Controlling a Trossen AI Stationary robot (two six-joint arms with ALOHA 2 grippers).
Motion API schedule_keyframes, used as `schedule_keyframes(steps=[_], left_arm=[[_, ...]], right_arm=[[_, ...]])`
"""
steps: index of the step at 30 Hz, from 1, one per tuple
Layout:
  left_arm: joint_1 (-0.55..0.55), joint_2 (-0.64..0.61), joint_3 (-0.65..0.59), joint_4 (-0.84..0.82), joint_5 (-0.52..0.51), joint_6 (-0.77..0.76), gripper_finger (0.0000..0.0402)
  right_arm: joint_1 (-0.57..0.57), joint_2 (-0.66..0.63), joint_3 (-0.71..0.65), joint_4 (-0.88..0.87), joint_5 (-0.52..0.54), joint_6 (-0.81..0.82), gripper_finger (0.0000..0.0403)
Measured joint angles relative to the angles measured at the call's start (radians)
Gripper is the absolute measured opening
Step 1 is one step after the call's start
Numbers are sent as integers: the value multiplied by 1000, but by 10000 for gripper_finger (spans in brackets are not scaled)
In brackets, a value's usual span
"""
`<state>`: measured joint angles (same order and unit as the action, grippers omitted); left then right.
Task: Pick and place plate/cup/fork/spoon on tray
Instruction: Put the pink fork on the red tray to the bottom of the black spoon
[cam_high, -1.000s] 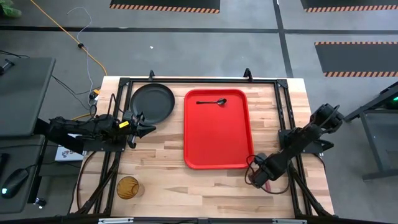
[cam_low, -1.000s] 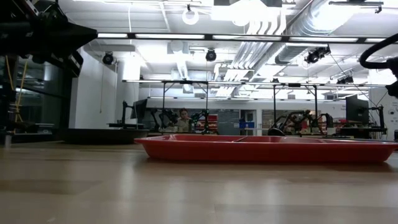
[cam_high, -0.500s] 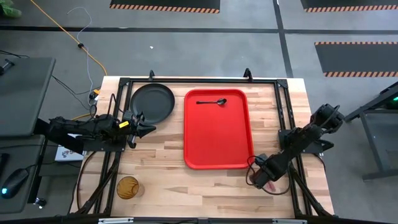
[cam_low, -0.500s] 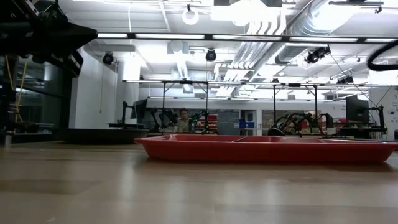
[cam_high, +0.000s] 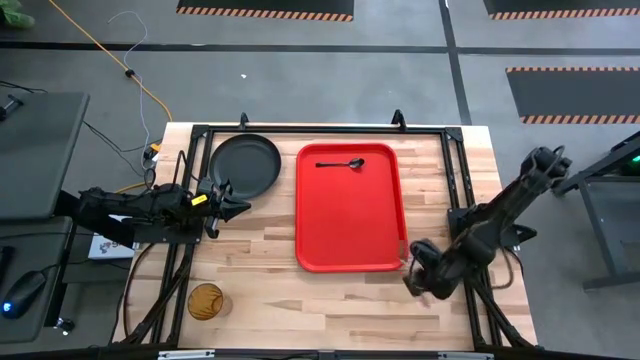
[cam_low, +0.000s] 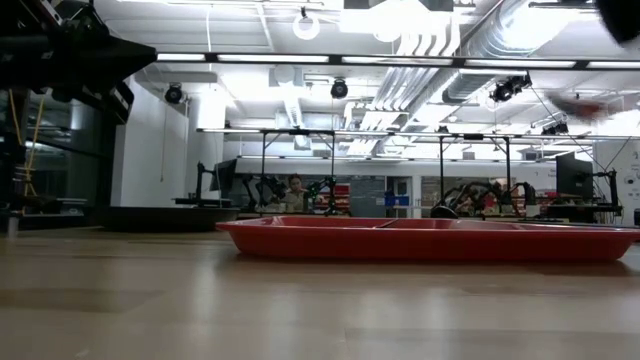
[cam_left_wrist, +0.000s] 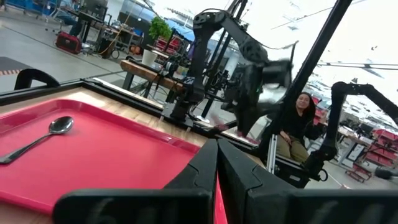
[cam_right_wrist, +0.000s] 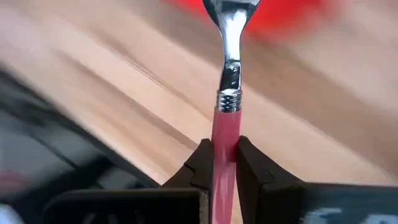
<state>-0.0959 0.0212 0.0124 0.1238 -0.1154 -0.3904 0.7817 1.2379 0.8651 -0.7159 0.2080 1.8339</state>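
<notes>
Fingers (cam_right_wrist: 252, 163) of right gripper (cam_high: 425, 280) clamped on fork (cam_right_wrist: 227, 93): red-pink handle pinched between them, silver neck and tines sticking out ahead over wood and toward red. Seen from above, right gripper raised over desk (cam_high: 270, 285) just off tray's (cam_high: 350, 235) 5 o'clock corner, near desk's 4 o'clock edge.

Tray lying near desk's centre, long side running 12 to 6. Spoon (cam_high: 341, 163) resting inside tray at its 12 o'clock end, handle pointing to 9 o'clock, bowl to 3 o'clock. Same spoon (cam_left_wrist: 37, 140) showing on red surface from left wrist.

Plate (cam_high: 245, 165) flat on desk just beside tray at 9 to 10 o'clock, not touching it. Cup (cam_high: 206, 300) upright near desk's 7 o'clock corner, well apart from tray and plate.

Left gripper (cam_high: 232, 205) waiting at plate's 6 o'clock rim, fingers (cam_left_wrist: 239, 171) pressed together, tips meeting, nothing between them. Left arm reaching in from 9 o'clock.

Low across desk: tray (cam_low: 430, 240) as a red band; person seated far behind at a workbench (cam_low: 295, 190).
</notes>
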Motion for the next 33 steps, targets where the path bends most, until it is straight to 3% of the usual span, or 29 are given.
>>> schedule_keyframes(steps=[3, 8, 12, 14, 18, 21, 26, 33], left_arm=[[0, 0, 0, 0, 0, 0, 3], [0, 0, 0, 0, 0, 0, 3], [0, 0, 0, 0, 0, 0, 3], [0, 0, 0, 0, 0, 0, 3], [0, 0, 0, 0, 0, 0, 3], [0, 0, 0, 0, 0, 0, 3], [0, 0, 0, 0, 0, 0, 3], [0, 0, 0, 0, 0, 0, 3]], right_arm=[[-50, -4, 23, 85, 214, -32, 16], [-177, 83, 24, 231, 469, -52, 16], [-305, 203, 24, 432, 768, 60, 16], [-383, 265, 24, 563, 854, 94, 16], [-568, 367, 24, 811, 819, 37, 16], [-696, 430, 25, 897, 744, 58, 16], [-836, 543, 88, 792, 614, 212, 16], [-898, 704, 281, 641, 503, 326, 16]])
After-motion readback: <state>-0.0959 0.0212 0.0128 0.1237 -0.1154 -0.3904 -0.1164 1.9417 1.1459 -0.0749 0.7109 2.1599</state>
